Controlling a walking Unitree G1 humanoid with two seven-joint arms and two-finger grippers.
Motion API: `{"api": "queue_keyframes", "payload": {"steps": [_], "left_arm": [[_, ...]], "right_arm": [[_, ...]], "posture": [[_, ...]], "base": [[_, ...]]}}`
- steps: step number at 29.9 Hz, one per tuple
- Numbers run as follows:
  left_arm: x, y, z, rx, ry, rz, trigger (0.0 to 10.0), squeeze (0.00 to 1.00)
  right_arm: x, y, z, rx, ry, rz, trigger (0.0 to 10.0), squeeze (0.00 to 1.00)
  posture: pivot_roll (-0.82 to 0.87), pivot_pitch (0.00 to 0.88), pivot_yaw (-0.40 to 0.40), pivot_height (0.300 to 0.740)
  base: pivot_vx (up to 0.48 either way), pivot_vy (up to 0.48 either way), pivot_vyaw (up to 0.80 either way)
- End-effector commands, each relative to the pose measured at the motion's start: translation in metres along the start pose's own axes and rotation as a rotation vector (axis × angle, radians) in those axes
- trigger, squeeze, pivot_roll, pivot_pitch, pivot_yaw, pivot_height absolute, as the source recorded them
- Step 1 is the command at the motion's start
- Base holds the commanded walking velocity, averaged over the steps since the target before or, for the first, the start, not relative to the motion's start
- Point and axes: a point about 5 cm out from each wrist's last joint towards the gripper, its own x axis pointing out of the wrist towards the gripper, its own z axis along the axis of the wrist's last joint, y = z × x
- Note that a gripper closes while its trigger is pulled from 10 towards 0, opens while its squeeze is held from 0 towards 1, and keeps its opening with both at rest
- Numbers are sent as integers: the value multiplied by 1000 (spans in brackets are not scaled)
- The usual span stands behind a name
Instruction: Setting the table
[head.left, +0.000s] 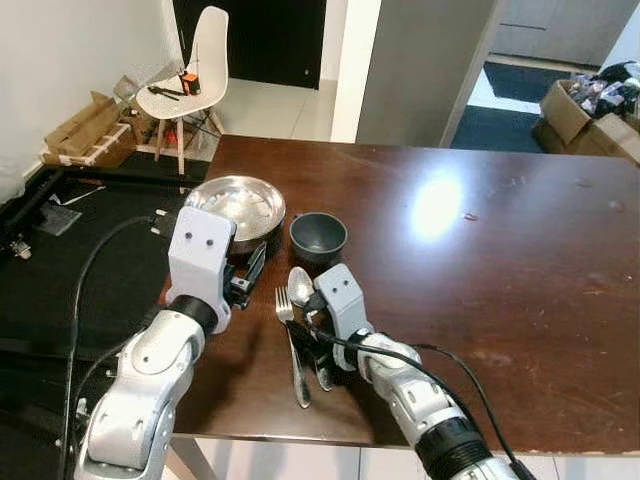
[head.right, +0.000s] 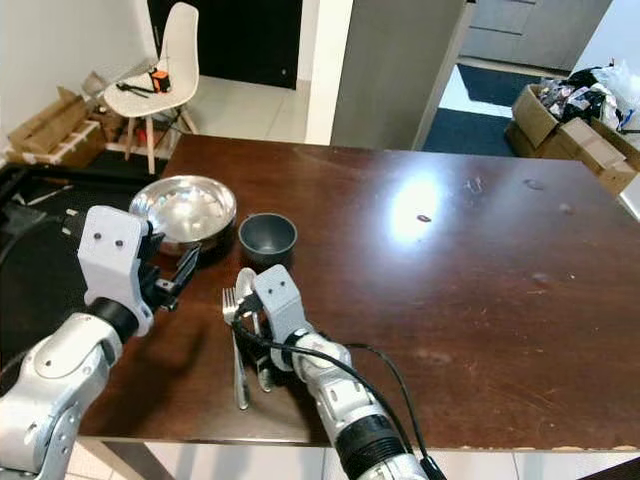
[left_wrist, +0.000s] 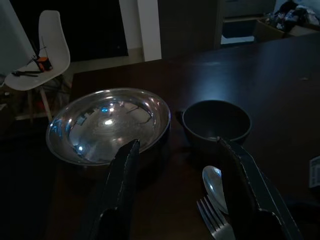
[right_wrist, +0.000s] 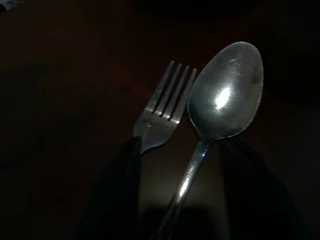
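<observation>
A silver metal bowl (head.left: 235, 205) and a smaller dark grey bowl (head.left: 318, 236) stand side by side near the left end of the dark wooden table (head.left: 480, 300). Just in front of them a fork (head.left: 291, 345) and a spoon (head.left: 300, 284) lie parallel, the fork on the left. My right gripper (right_wrist: 182, 150) is low over their handles and open, with the spoon's handle between its fingers and one finger over the fork's neck. Open and holding nothing, my left gripper (left_wrist: 177, 145) hovers in front of the silver bowl, left of the cutlery.
The table's front edge (head.left: 300, 440) runs close under both arms. A white chair (head.left: 195, 60) carrying an orange object stands beyond the table's left end. Cardboard boxes (head.left: 85, 130) lie on the floor at the left and more (head.left: 590, 110) at the back right.
</observation>
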Motion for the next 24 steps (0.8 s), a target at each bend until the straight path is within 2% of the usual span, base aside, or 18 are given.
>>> {"api": "queue_keyframes", "payload": {"steps": [1,4,9,24], "left_arm": [[0,-1,-1,1,4,-1,10000,0],[-1,0,-1,-2,5,2,10000,0],[1,-1,-2,-3,6,-1,10000,0],[6,-4,-1,-10,-2,-16,10000,0]], "right_arm": [[-15,-4,-67,82,279,-59,0,0],[-17,-7,-62,121,252,-59,0,0],[-20,-12,-63,125,251,-82,0,0],[-33,-30,-45,106,117,-78,0,0]], "posture": [[129,78,12,740],[119,75,13,740],[117,71,16,740],[93,69,30,740]], "base": [[0,0,0],[0,0,0],[0,0,0],[0,0,0]]}}
